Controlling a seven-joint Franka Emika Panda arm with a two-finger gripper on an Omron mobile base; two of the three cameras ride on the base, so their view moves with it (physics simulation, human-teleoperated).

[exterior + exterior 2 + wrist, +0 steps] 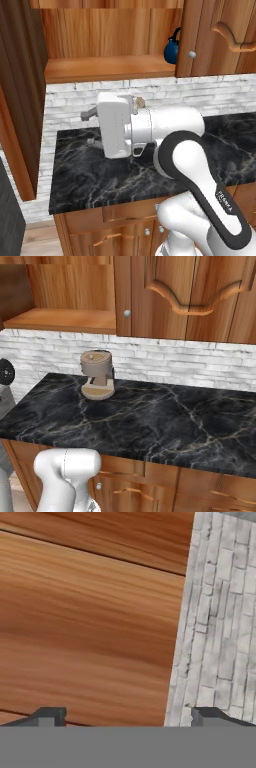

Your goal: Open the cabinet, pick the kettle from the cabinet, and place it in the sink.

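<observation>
The cabinet [110, 67] stands with its left door [20, 100] swung out, baring a wooden shelf [65, 320]. The dark-blue kettle [171, 50] sits at the shelf's right end, partly hidden behind the shut right door [215, 35] with its round knob [192, 54]. My gripper [90, 128] hangs below the shelf over the counter's left part and points left, well down and left of the kettle. In the hand view the gripper [129, 719] is open with nothing between its fingertips [47, 717], facing wood grain and white brick. The sink is out of view.
A tan coffee machine [97, 375] stands on the black marble counter [165, 421] against the white brick wall [200, 363]. Base cabinets with drawers [120, 230] run under the counter. The counter's left end [55, 200] drops off beside the open door.
</observation>
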